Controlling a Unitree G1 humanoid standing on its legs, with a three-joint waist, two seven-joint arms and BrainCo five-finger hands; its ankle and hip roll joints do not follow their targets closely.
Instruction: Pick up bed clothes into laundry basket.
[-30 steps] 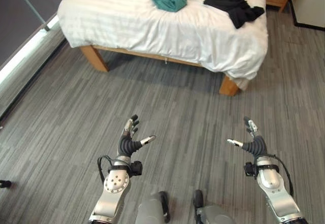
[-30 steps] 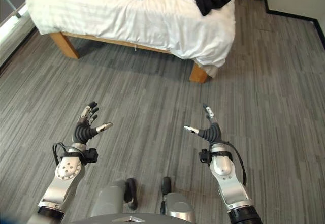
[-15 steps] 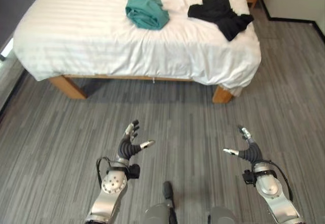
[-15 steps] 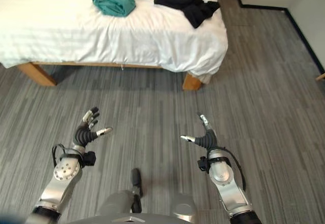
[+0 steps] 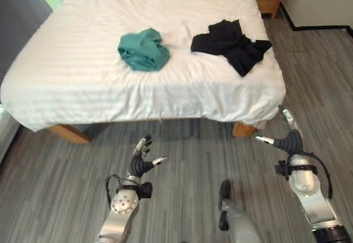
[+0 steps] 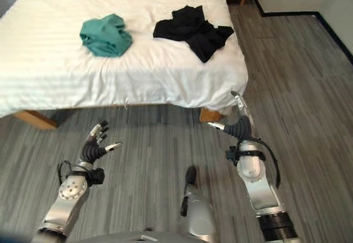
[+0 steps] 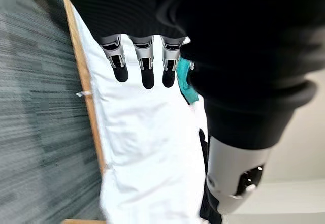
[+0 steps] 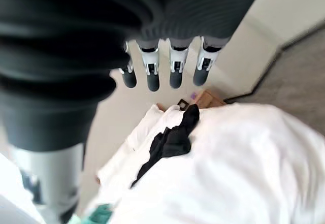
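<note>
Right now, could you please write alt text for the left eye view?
A white bed holds a teal garment and a black garment to its right. Nearer, over grey floor, the left hand and right hand are open, empty.

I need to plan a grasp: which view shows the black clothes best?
The right eye view: the black clothes lie whole and unobstructed near the bed's right edge. The left eye view is similar; the right wrist view shows them slanted, the left wrist view just a sliver.

A white-sheeted bed (image 5: 83, 83) on wooden legs is standing on grey plank floor (image 5: 182, 160). A crumpled teal garment (image 5: 143, 49) is lying on the bed, and a black garment (image 5: 231, 43) is sprawling beside it, nearer the bed's edge.
</note>
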